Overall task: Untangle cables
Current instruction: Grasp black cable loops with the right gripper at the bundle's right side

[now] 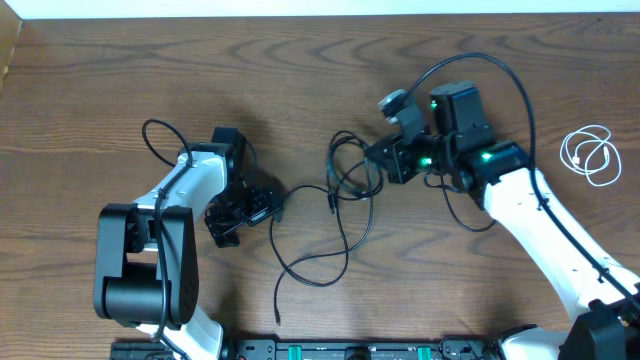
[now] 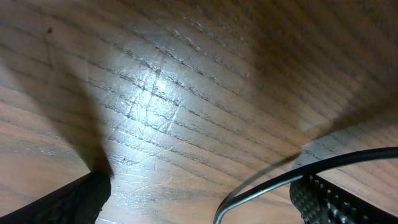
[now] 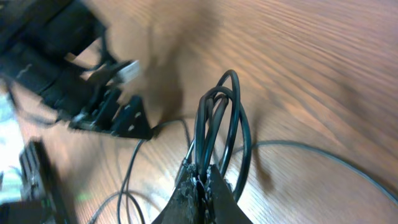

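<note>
Fig. Both arms as I see them from my station. Left arm (image 1: 188,185): folded forward from its base, wrist bent, the left gripper (image 1: 243,215) aimed down and low over the counter (image 1: 300,60). Its fingers (image 2: 68,202) stand wide apart, one at each lower corner of the wrist view. Right arm (image 1: 545,235): stretched in from the opposite side, its wrist turned toward the left fingers. The right gripper (image 1: 380,158) sits well apart from them. Its fingers (image 3: 186,193) are pressed together, pinching loops of black cable (image 3: 217,118) that rise just beyond the tips.
</note>
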Controlling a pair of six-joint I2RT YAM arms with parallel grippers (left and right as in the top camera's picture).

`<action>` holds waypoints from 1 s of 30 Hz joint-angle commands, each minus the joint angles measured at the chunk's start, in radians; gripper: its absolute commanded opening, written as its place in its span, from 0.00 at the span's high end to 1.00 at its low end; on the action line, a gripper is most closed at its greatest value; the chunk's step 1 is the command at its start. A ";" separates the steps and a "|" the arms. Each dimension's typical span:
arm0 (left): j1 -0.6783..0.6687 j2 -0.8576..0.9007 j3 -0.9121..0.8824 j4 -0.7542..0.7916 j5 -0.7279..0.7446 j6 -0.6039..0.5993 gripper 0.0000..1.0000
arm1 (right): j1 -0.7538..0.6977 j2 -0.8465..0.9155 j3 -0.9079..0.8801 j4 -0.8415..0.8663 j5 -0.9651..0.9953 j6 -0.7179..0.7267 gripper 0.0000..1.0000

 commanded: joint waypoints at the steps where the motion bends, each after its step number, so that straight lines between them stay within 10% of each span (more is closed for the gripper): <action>1: 0.001 0.023 -0.011 0.020 -0.034 0.026 0.02 | -0.018 -0.019 0.002 -0.005 0.014 0.105 0.99; 19: 0.001 0.023 -0.011 0.046 0.022 0.018 0.02 | -0.018 -0.019 0.002 -0.007 -0.046 0.109 0.99; 21: -0.003 0.023 -0.012 0.093 0.161 0.019 0.07 | -0.024 -0.019 0.002 0.011 -0.046 0.243 0.99; 23: -0.010 0.023 -0.012 0.118 0.264 0.034 0.36 | -0.030 -0.019 0.002 0.029 -0.046 0.406 0.99; 30: -0.080 0.024 -0.037 0.190 0.285 0.032 0.38 | -0.028 -0.019 0.002 -0.087 0.311 0.661 0.99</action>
